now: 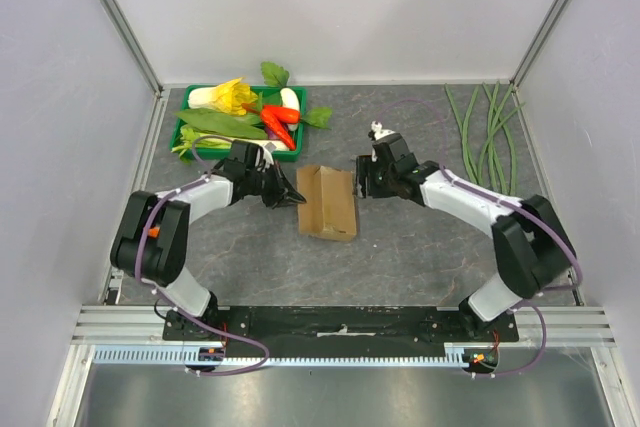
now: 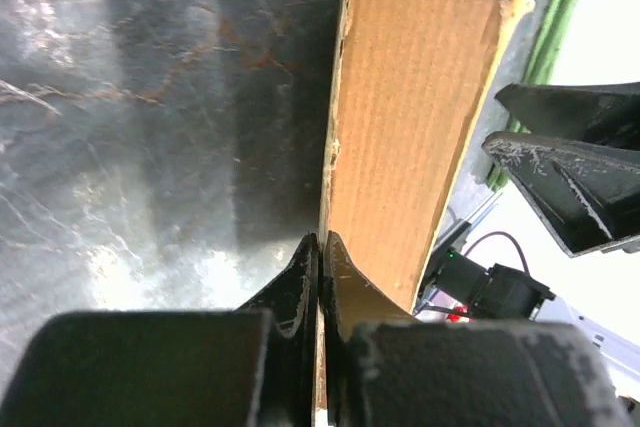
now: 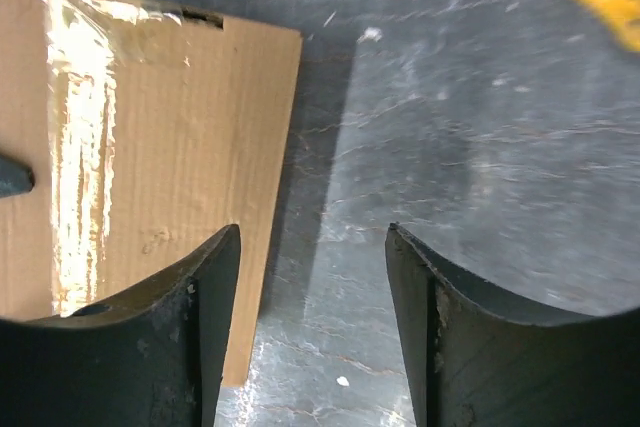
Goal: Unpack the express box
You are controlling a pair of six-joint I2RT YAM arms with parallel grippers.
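Note:
The express box (image 1: 328,203), plain brown cardboard, lies in the middle of the table between my two arms. My left gripper (image 1: 295,197) is at its left side. In the left wrist view that gripper (image 2: 322,249) is shut on the thin edge of a cardboard flap (image 2: 410,127), which stands up in front of it. My right gripper (image 1: 359,180) is at the box's right edge. In the right wrist view it (image 3: 312,252) stands open over the table, with a taped flap of the box (image 3: 150,147) beside and under its left finger (image 3: 215,287).
A green tray (image 1: 186,130) of vegetables sits at the back left, close behind my left arm. Several long green beans (image 1: 490,137) lie at the back right. Enclosure walls stand on the left, right and far sides.

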